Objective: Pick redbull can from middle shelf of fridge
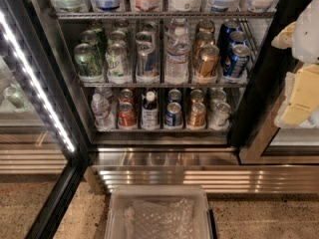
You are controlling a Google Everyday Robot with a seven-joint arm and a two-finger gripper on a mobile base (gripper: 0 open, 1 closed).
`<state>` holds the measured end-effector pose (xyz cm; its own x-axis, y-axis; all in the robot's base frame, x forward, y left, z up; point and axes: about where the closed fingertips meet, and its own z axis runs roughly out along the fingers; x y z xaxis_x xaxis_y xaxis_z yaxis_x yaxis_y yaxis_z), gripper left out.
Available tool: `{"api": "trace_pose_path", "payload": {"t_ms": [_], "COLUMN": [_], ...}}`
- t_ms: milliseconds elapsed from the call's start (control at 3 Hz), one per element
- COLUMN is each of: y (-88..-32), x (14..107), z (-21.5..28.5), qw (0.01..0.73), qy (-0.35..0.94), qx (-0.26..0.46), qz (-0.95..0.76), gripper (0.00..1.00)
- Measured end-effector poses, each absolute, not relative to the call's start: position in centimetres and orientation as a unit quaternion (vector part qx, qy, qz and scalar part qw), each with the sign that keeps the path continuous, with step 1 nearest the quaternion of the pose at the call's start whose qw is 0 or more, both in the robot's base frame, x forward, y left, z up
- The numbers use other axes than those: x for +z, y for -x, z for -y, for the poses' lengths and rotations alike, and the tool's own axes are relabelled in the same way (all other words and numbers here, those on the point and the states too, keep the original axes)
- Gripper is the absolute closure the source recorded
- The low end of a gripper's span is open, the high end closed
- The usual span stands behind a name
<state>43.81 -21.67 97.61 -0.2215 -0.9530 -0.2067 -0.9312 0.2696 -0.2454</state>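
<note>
one camera looks down from close into the fridge (pixel 254 98), claw (pixel 299 83) at right edge

No readable text, brand or number on the cans and bottles of the middle shelf (pixel 164 84), nor on the tier at six o'clock. At three o'clock, beside the fridge (pixel 254 98), the gripper (pixel 295 83), likewise without legible marking.

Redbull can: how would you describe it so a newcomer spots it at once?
In the fridge, take the middle shelf, third lane from the left. The front can there is the redbull can: blue-and-silver, between a silver-green can and water bottles. The claw sits at the right edge, outside the shelves.
</note>
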Motion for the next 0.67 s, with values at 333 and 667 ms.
{"api": "trace_pose_path", "payload": {"t_ms": [333,667], "y": [-43.82,-44.36], "x": [97.61,96.94], "z": [21.66,21.00], "qw": [0.159,0.182], "qy": [0.603,0.602], "qx": [-0.034,-0.010], "qz": [-0.781,-0.777], "gripper": [0.00,0.00]}}
